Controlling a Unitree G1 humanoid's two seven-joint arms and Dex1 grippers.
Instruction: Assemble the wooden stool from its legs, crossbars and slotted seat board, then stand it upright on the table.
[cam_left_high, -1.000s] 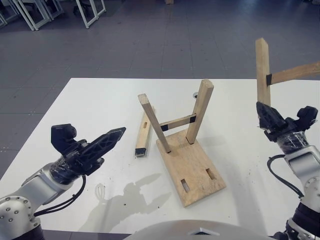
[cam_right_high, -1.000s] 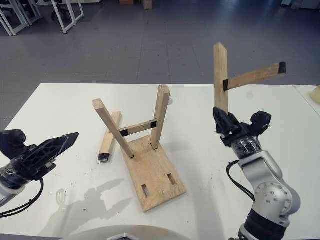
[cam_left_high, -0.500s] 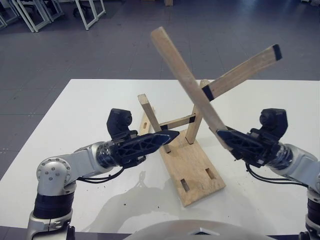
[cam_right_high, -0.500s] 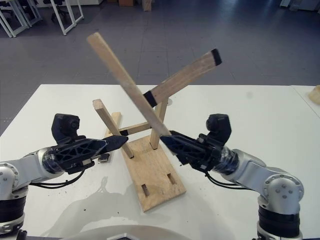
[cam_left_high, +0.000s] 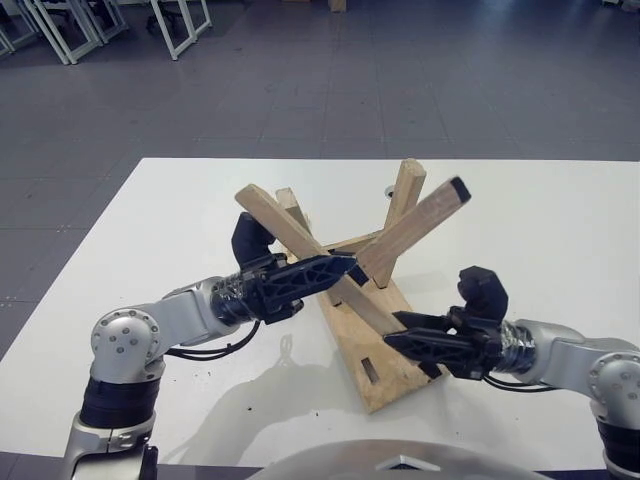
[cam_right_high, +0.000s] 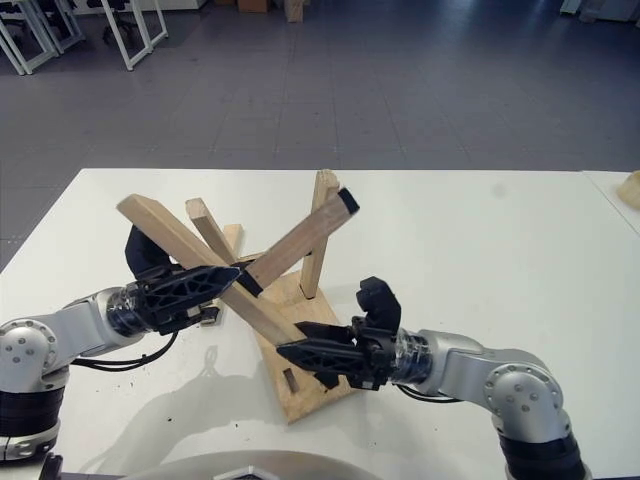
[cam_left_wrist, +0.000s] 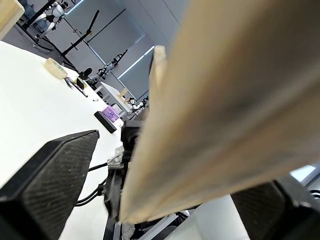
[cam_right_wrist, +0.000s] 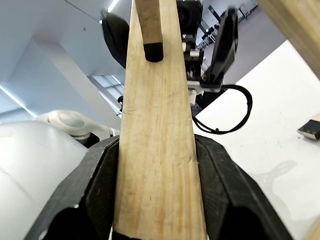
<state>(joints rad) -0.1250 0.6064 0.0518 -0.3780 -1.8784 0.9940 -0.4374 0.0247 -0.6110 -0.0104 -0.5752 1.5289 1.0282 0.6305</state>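
Much bare table (cam_left_high: 180, 200) around leg frame (cam_left_high: 420, 220)

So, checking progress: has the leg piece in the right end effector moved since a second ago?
Yes: the leg piece swung from upright, right of the seat board, down and left over it.

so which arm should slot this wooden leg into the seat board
Probably right: the right gripper clamps the light wooden leg low down, well above the slotted wooden seat board; the left gripper sits higher.
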